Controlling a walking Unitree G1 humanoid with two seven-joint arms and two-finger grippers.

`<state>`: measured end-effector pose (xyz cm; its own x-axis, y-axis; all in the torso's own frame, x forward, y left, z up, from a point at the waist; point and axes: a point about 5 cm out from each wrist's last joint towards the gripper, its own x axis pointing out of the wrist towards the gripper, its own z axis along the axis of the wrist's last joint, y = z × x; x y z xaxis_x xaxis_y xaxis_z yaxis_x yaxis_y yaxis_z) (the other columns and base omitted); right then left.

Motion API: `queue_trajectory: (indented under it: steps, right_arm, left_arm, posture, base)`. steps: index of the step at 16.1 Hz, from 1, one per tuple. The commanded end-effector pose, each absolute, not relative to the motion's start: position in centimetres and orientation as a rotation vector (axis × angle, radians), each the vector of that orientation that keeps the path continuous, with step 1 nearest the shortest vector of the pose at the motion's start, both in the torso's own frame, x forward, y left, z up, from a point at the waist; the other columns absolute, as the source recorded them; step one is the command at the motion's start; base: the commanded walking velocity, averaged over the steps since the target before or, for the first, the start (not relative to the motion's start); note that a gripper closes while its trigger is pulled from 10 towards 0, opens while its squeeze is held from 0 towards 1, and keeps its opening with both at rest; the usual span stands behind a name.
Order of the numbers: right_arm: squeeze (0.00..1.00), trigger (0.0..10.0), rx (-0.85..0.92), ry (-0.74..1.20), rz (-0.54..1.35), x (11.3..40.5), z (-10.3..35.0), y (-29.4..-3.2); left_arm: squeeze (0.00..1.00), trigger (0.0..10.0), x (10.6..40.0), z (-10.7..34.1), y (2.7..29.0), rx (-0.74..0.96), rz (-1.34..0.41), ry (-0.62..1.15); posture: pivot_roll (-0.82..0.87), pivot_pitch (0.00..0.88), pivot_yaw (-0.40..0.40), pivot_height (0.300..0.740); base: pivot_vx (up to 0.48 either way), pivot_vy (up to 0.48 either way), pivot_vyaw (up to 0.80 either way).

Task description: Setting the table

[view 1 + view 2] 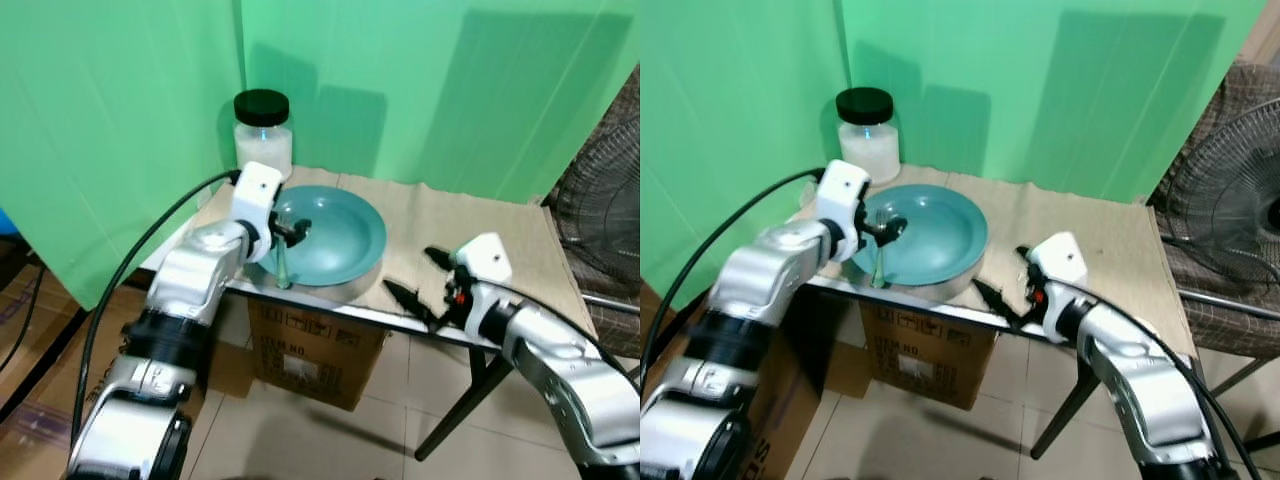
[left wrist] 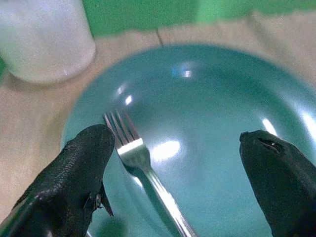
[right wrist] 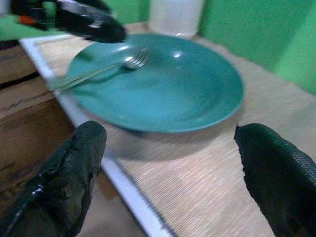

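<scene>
fork (image 2: 143, 168) lies in teal plate (image 1: 350, 235), tines toward jar (image 1: 263, 135); left end effector (image 2: 182, 163) wide open, empty.

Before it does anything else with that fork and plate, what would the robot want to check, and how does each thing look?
1. Fork released: ok; it lies in the teal plate, handle sticking out over the near rim.
2. Left gripper open: ok; its fingers stand apart on either side of the fork.
3. Right gripper empty and open: ok; it hovers at the table edge beside the plate.
4. Plate fully on the table: ok, though close to the near edge.
5. Jar out of the way: ok; upright behind the plate.
6. Fork stable: cannot tell.
</scene>
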<state>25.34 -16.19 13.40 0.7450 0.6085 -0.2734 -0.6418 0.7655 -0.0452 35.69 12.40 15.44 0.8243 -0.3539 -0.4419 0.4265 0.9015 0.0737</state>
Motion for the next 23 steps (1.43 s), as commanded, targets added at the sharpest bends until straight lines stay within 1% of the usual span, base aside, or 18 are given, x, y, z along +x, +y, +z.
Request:
queue_trajectory:
  steps: [1,5,8,9,10,11,16,17,21,23]
  right_arm:
    - [0.0,10.0,-0.143,0.255,0.727,25.1,13.8,-16.1]
    - [0.0,10.0,-0.16,0.287,0.815,24.2,13.7,-16.2]
    - [0.0,10.0,-0.159,0.298,0.842,23.8,13.5,-16.1]
    - [0.0,10.0,-0.16,0.305,0.852,23.7,13.5,-16.0]
    - [0.0,10.0,-0.16,0.306,0.856,23.6,13.4,-16.0]
    - [0.0,10.0,-0.161,0.308,0.861,23.5,13.4,-16.0]
    - [0.0,10.0,-0.166,0.318,0.874,23.4,13.3,-15.9]
    - [0.0,10.0,-0.17,0.32,0.884,23.4,13.2,-15.7]
    - [0.0,10.0,-0.176,0.324,0.889,23.3,13.1,-15.7]
    - [0.0,10.0,-0.175,0.325,0.892,23.2,13.1,-15.6]
  left_arm:
    - [0.0,10.0,35.9,14.9,12.4,0.199,-0.411,0.485]
    - [0.0,10.0,37.0,13.6,12.9,0.251,-0.371,0.607]
    - [0.0,10.0,37.3,13.0,12.6,0.226,-0.396,0.621]
    - [0.0,4.6,37.5,12.8,12.6,0.245,-0.398,0.623]
    - [0.0,2.9,37.6,12.8,12.7,0.26,-0.402,0.625]
    - [0.0,0.0,37.8,12.7,12.8,0.276,-0.404,0.628]
    - [0.0,0.0,38.1,12.9,13.0,0.351,-0.413,0.615]
    - [0.0,0.0,38.4,13.1,13.3,0.501,-0.409,0.594]
    - [0.0,0.0,38.7,13.1,13.9,0.606,-0.395,0.582]
    - [0.0,0.0,38.8,13.1,13.9,0.606,-0.399,0.584]
  posture:
    - [0.04,0.0,-0.054,0.74]
    - [0.03,0.0,-0.049,0.74]
    - [0.02,0.0,-0.048,0.74]
    - [0.02,0.0,-0.049,0.74]
    - [0.02,0.0,-0.049,0.74]
    - [0.02,0.0,-0.047,0.74]
    - [0.02,0.0,-0.049,0.74]
    - [0.03,0.0,-0.048,0.74]
    - [0.03,0.0,-0.048,0.74]
    - [0.03,0.0,-0.048,0.74]
  base:
    - [0.0,0.0,0.0]
    - [0.0,0.0,0.0]
    - [0.0,0.0,0.0]
    - [0.0,0.0,0.0]
    - [0.0,0.0,0.0]
    - [0.0,0.0,0.0]
    - [0.0,0.0,0.0]
    - [0.0,0.0,0.0]
    - [0.0,0.0,0.0]
    - [0.0,0.0,0.0]
